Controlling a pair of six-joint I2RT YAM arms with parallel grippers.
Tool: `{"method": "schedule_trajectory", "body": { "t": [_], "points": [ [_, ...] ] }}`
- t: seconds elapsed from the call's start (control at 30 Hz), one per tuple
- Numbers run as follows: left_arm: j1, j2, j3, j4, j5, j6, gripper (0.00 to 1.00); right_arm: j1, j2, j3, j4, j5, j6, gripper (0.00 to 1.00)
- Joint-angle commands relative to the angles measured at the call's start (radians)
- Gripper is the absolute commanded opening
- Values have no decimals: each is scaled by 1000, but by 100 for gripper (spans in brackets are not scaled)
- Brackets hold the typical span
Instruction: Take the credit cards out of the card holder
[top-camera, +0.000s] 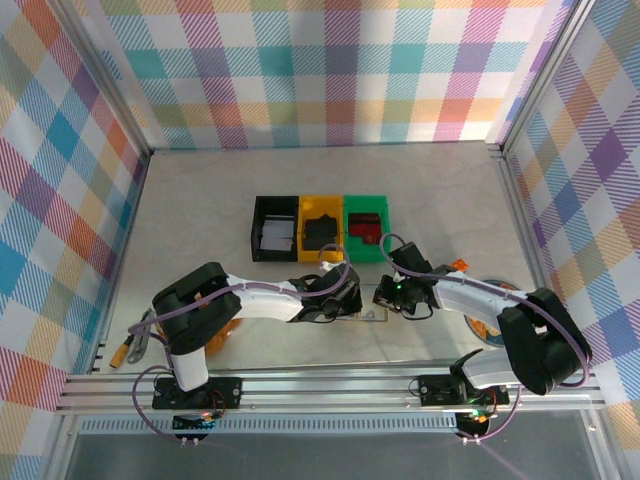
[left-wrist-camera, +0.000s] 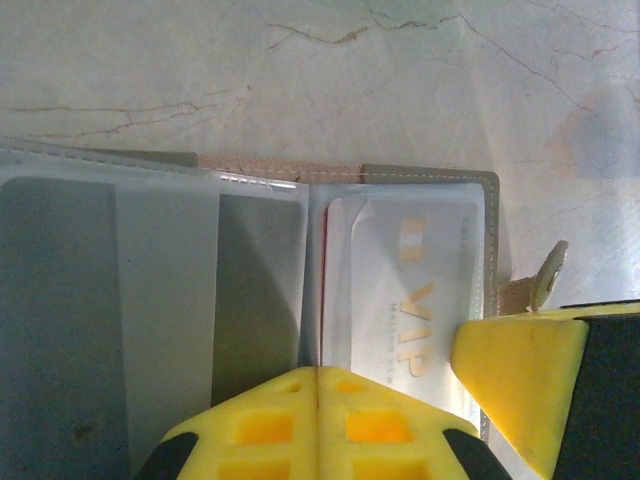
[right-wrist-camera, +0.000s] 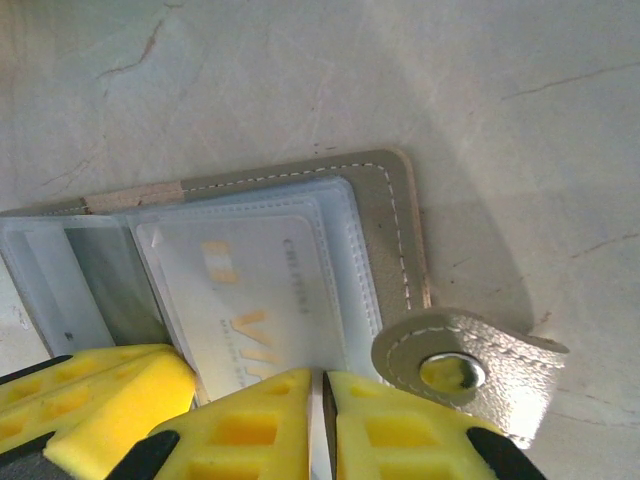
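Observation:
The card holder lies open on the table between my two grippers, with its grey rim and clear sleeves showing. A white credit card with gold VIP lettering sits in the right sleeve. At the fold a thin reddish card edge runs straight into my left gripper, which is shut on it. My right gripper is shut on the holder's near sleeve edge, beside the snap tab.
Black, yellow and green bins stand in a row just behind the holder. A small tool lies at the left near edge. Plaid walls enclose the table.

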Motion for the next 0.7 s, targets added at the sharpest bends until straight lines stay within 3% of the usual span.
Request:
{"method": "schedule_trajectory", "body": {
  "t": [0.0,0.33,0.53,0.67],
  "points": [
    [9,-10,-37,-86,-45,20,0,-3,9,-22,-42,18,-2,16],
    [20,-52,-57,-79,-51,32,0,-7,-7,-20,-59,25,-8,16],
    [23,-54,-54,-46,-12,27,0,-7,-24,-3,-89,27,-35,33],
    [24,-66,-47,-12,14,22,2,-8,-44,1,-103,42,-43,33]
  ]
}}
